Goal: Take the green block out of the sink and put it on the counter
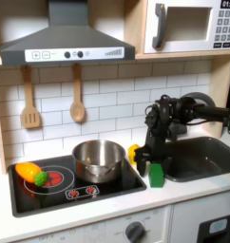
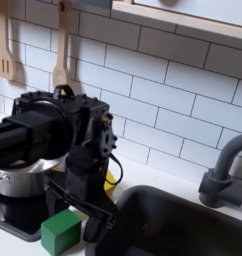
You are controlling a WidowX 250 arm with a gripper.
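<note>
Counter (image 1: 183, 195), smooth and off-white, carries the small bright green cuboid block (image 2: 60, 230) beside the dark grey sink (image 2: 178, 225) (no longer in the basin). We see our black gripper (image 2: 91, 212) just beside it, apparently released, so the placing looks done.

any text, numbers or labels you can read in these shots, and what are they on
"01:3", cut off by the frame edge: display at the top right of the microwave in the first exterior view.
Microwave keypad: button marks too small to read.
Range hood control panel: knobs and marks, too blurred to read.
Stovetop front controls: red marks, no readable characters.
Second exterior view: no text visible.
</note>
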